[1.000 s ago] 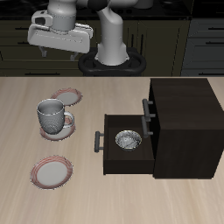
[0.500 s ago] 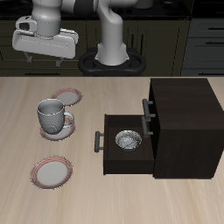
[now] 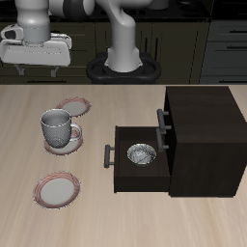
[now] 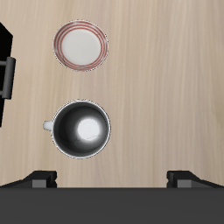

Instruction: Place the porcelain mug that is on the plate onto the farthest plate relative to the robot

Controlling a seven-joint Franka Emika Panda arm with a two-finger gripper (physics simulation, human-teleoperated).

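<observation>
Exterior view: your gripper (image 3: 35,64) is hovering high over the table's back edge, holding nothing; whether it's open I cannot tell. The pale grey-white glazed porcelain mug (image 3: 56,125) is sitting on the middle red-rimmed plate (image 3: 66,144).

Wrist view: the mug (image 4: 80,130) is sitting well below, finger spread unclear. You're approaching; next, descend and grasp the rim, then head for the farthest plate (image 3: 60,190) near the front edge.

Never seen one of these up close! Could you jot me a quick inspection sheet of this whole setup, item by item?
Surface: wooden table, clean.
Job's things: porcelain mug upright on the plate; farthest plate bare, near the front edge.
Clutter: third plate farther back; dark cabinet with open drawer holding a small bowl.
Claw: claw raised high above the table, holding nothing; fingertips apart.
Cables: nothing seen.
Surroundings: dark kitchen cabinets behind.
</observation>
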